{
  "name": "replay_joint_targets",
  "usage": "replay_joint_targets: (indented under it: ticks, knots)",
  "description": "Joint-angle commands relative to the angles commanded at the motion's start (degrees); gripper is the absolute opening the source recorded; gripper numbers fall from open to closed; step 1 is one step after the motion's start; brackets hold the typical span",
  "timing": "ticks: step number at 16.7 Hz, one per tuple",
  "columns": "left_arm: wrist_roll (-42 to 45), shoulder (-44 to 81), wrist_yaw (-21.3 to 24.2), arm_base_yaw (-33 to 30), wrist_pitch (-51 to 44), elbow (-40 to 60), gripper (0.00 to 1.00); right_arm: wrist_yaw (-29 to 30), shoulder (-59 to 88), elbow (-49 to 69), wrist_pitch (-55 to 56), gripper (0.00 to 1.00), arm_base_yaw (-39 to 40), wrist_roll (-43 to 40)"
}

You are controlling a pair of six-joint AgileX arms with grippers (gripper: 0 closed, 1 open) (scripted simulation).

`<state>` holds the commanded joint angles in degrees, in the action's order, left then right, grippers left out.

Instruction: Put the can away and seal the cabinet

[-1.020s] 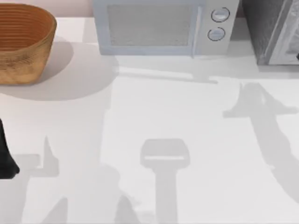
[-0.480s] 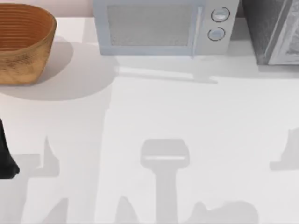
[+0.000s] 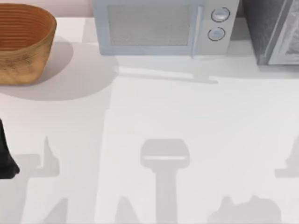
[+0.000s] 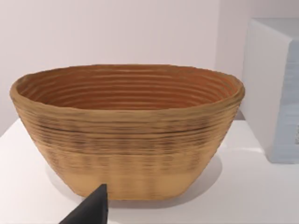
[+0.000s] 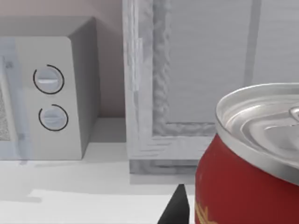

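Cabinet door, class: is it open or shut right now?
Shut. In the right wrist view the cabinet door's panelled front faces the camera flat in its frame, no interior showing. The can is outside, before it.

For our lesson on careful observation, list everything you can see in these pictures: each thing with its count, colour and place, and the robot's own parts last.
Woven wicker basket: one, brown, far left corner of the table.
Boxy microwave with two round dials: one, pale grey, at the back, middle of the table.
Panelled cabinet: one, grey, far right corner, beside the microwave.
Small red cylindrical can with a silver metal top: one, close before the right wrist camera, in front of the cabinet.
Table: one, white.
Left arm: one, black, at the table's left edge.
Left hand's fingertip: black, facing the basket.
Right hand's fingertip: black, beside the can.
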<state>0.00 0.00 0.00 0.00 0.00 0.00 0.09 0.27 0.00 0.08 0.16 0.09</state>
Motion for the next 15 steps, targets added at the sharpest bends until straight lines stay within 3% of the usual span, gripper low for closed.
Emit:
replay_joint_targets:
  ticks: [6, 15]
  knots:
    - [0.0, 0.0, 0.0, 0.0, 0.0, 0.0, 1.0, 0.8, 7.5, 9.1, -2.2, 0.0, 1.4, 0.2]
    - [0.0, 0.0, 0.0, 0.0, 0.0, 0.0, 1.0, 5.9, 41.2, 52.9, -12.9, 0.0, 5.9, 0.4]
